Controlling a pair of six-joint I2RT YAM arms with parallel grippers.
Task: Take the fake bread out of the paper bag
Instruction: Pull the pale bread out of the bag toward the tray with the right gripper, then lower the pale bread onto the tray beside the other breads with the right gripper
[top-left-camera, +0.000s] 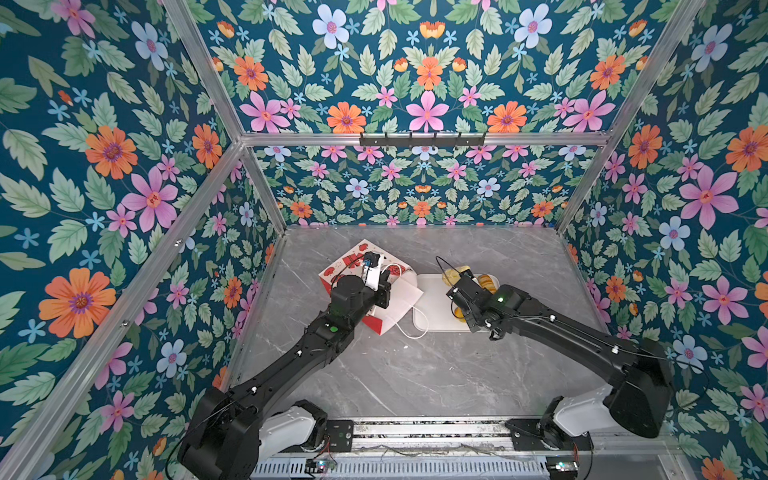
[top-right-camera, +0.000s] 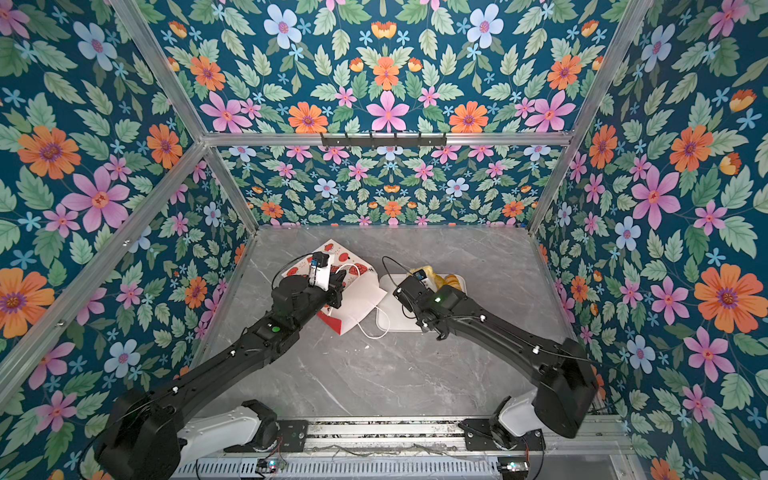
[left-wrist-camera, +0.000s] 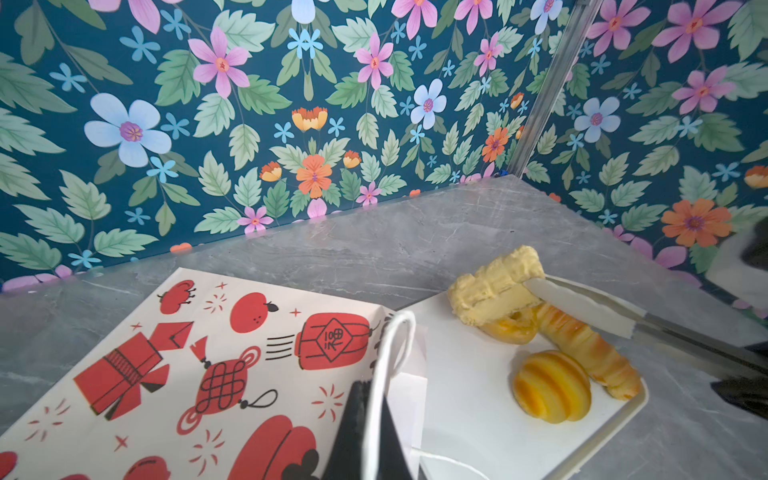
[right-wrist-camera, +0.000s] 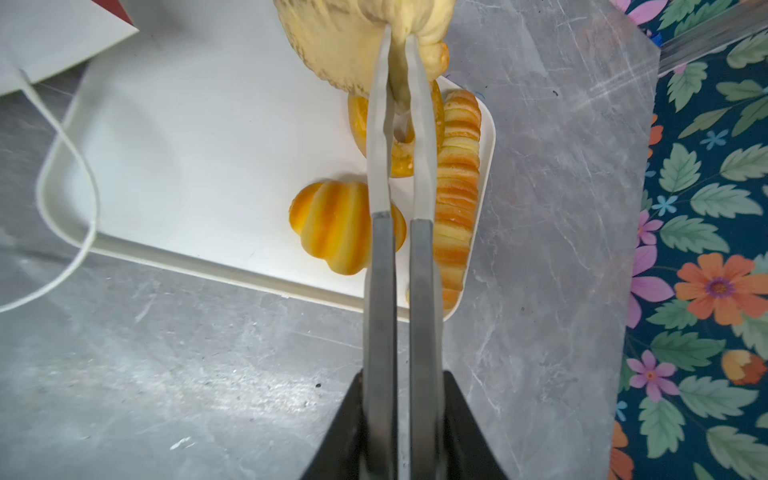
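Right fingers (right-wrist-camera: 380, 166) tight on pale fake bread (right-wrist-camera: 345, 41) above white tray (right-wrist-camera: 187, 145)

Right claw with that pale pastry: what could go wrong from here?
The right claw pinches the pale pastry only by a thin edge, so it might slip out early. It hangs over the donut near the tray corner; released there, it could bounce off onto the table. The paper bag cord lies over the tray's edge and might snag.
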